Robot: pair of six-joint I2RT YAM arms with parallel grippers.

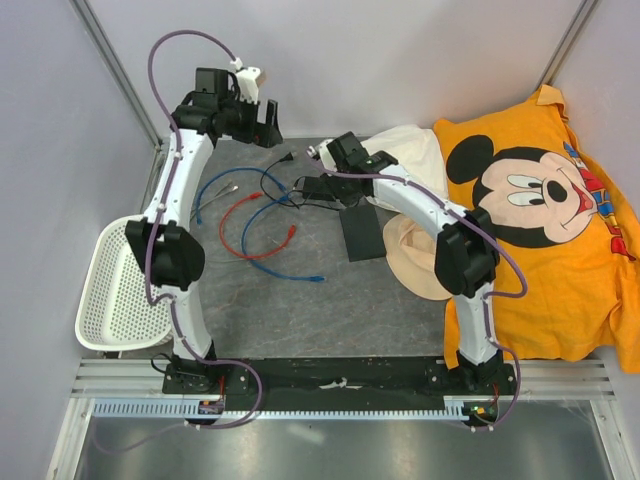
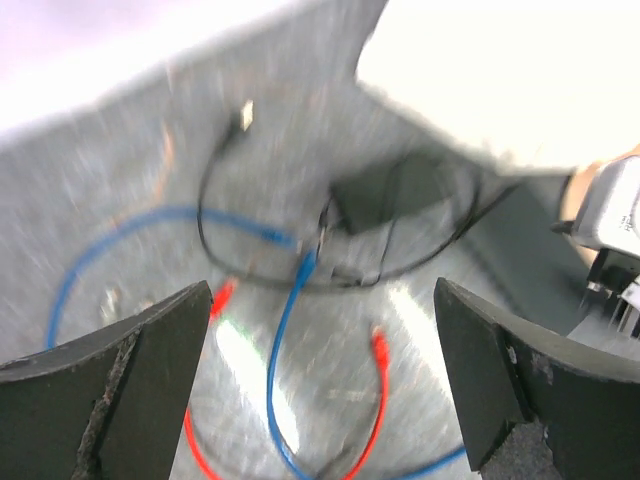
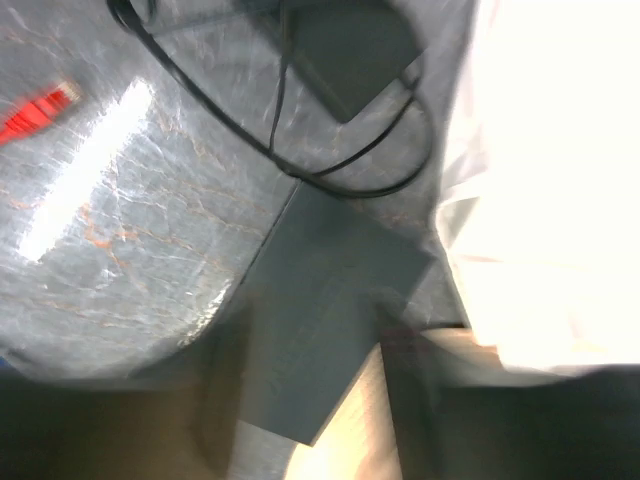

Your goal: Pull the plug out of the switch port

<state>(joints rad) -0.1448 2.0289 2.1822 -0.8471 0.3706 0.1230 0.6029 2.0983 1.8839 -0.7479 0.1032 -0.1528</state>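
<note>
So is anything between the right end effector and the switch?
Nothing visible. The right end effector hangs near the switch's far end, and the wrist view shows the switch's top bare. A black cord loops by that far edge, with the brick beyond. The plug itself isn't discernible.

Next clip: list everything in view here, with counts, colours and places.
switch: one, black, mid-table, left of the hat
power brick: one, black, thin cord, beyond the switch
blue cables: seemingly two, left of the switch
red cable: one, looped among the blue
hat: one, tan, under the right arm
shirt: one, orange, right side
cloth: one, white, far right of centre
basket: one, white, left edge
table: one, grey, under everything
left gripper: black, open, above the cables
right gripper: blurred, seemingly open, over the switch
</note>
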